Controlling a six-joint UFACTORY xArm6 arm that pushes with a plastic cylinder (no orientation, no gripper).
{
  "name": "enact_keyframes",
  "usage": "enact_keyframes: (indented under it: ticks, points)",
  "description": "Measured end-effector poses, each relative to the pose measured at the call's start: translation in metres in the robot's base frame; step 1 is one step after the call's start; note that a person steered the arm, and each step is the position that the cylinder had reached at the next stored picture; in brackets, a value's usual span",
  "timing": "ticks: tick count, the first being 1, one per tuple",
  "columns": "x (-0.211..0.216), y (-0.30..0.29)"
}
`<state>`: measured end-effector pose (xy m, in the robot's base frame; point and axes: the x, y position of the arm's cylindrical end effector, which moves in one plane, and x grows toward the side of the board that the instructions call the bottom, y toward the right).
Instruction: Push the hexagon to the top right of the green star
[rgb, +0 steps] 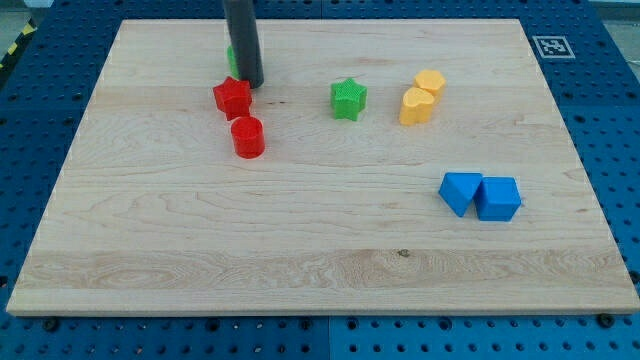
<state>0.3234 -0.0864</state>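
A: Where is the green star?

B: On the wooden desk, in its upper half, standing apart from the other blocks.

A: And the hexagon?

B: The yellow hexagon sits to the view's right of the green star and slightly higher. A second yellow block touches it on its lower left side. That one is level with the green star, and I cannot make out its shape for sure.

A: Is the gripper open or closed?

B: Neither can be said. The arm ends in a straight dark rod, and only my tip meets the desk. It is well to the view's left of the green star, far from the hexagon.

A: What is near it?

B: A red star, left of the green star and level with it, lies just beside my tip. I cannot tell if they touch. A red cylinder sits lower left of the green star. A green block is mostly hidden behind the rod.

A: Anything else?

B: A blue triangle and a blue cube lie side by side, touching, lower right of the green star.
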Motion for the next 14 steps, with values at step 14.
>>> enact_keyframes:
  ticks: [14]
  points:
    - [0.040, 0.246]
